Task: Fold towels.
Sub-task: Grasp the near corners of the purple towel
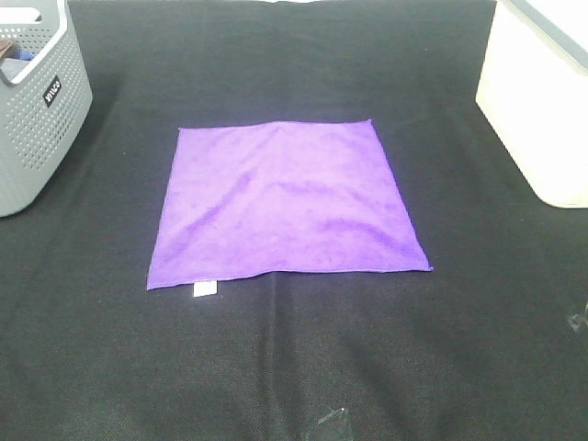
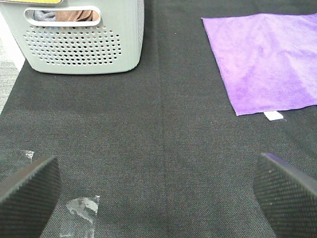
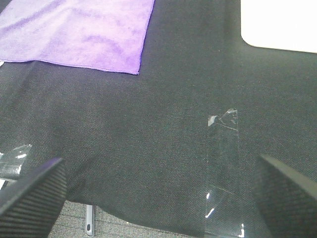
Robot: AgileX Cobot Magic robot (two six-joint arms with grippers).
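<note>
The purple towel [image 1: 285, 200] lies flat and unfolded in the middle of the black table, its small white tag [image 1: 204, 289] at the near left corner. It also shows in the left wrist view [image 2: 270, 59] and the right wrist view [image 3: 81, 32]. Neither gripper shows in the exterior high view. My left gripper [image 2: 158, 198] is open and empty over bare black cloth, near the table's front and apart from the towel. My right gripper [image 3: 158, 198] is open and empty near the table's front edge, also apart from the towel.
A grey perforated basket [image 1: 37, 110] stands at the back left, also in the left wrist view [image 2: 81, 39]. A white bin [image 1: 542, 101] stands at the back right. Clear tape strips [image 3: 223, 168] stick to the black cloth near the front.
</note>
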